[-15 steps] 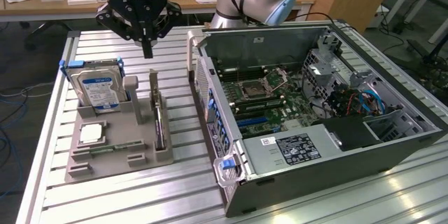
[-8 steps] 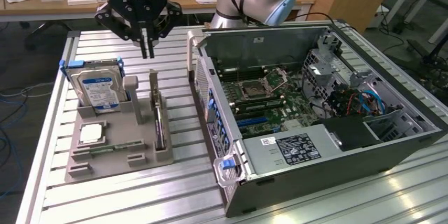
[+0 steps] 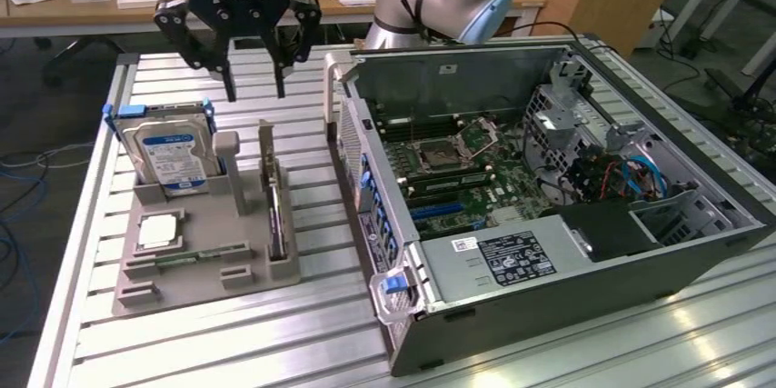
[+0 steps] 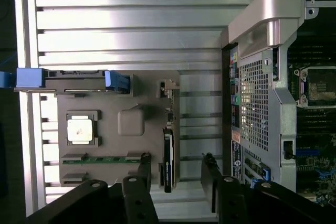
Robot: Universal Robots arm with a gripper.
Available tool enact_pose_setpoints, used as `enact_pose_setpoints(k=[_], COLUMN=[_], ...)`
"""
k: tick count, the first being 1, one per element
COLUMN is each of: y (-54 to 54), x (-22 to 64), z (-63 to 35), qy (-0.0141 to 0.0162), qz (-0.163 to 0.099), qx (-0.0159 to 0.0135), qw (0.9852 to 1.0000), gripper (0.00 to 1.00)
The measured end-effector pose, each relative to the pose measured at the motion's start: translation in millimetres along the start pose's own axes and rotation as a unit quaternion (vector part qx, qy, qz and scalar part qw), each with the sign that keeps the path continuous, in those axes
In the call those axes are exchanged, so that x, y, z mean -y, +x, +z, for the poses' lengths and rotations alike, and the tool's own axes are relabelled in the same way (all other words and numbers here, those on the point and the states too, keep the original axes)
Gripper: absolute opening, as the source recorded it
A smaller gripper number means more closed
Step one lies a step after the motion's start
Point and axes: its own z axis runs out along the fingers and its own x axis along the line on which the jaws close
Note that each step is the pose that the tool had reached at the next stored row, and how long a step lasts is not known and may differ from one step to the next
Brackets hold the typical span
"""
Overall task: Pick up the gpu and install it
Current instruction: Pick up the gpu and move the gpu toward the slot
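Beneath the parted claw (image 3: 256,90), the gpu (image 3: 278,220), upright in its gray holder (image 3: 209,229).

Bare table (image 3: 322,224) separates gpu (image 3: 278,220) from computer case (image 3: 485,70).

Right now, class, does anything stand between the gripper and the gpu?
Nothing visible does. The open, empty gripper hangs over the gpu, which stands on edge in a slot of the tray. The hard drive sits aside, toward the exterior view's left.
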Motion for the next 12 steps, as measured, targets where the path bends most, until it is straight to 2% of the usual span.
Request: enact_pose_setpoints(k=[3,4,5,7,12], y=[0.0,0.0,0.1,0.0,0.0], x=[0.0,0.0,0.5,0.8,0.8], z=[0.0,0.0,4.1,4.2,4.2], qy=[0.0000,0.0000,0.0022,0.0022,0.0023], qz=[0.000,0.000,-0.028,-0.028,-0.028], qx=[0.0000,0.0000,-0.0045,-0.0055,-0.0056], qw=[1.0000,1.0000,0.9996,0.9996,0.9996], gripper=[0.58,0.65,0.65,0.65,0.65])
